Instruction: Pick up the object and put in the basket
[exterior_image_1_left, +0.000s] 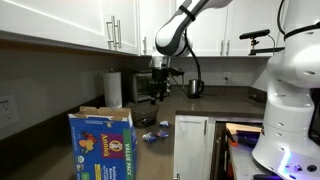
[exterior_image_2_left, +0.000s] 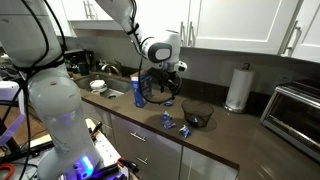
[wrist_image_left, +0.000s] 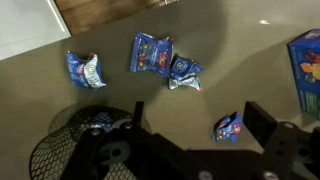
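I'm watching the arm hang over the kitchen counter (wrist_image_left: 250, 40) with its gripper (wrist_image_left: 200, 118) pointing straight down. Its fingers (wrist_image_left: 137, 112) are spread wide with nothing between them, so it is empty-handed.

In the wrist view, small blue snack packets lie flat and scattered on the counter. There is a lone packet (wrist_image_left: 86, 68) off to one side, and a larger packet (wrist_image_left: 151, 53) touching a crumpled packet (wrist_image_left: 184, 72). A near packet (wrist_image_left: 229, 126) lies just beside one finger. That last one looks to me like the sensible pick. It lies apart from the others, so the fingers could close on it without dragging a neighbour along.

The wire basket (wrist_image_left: 45, 150) sits right next to the gripper, which I judge would keep the carry short. Something blue seems to rest inside it, though I can't make out what.

In an exterior view, a tall blue box (exterior_image_2_left: 138, 92) stands upright close by the arm. I'd watch it during any sideways swing. A paper towel roll (exterior_image_2_left: 238, 88) stands well apart.
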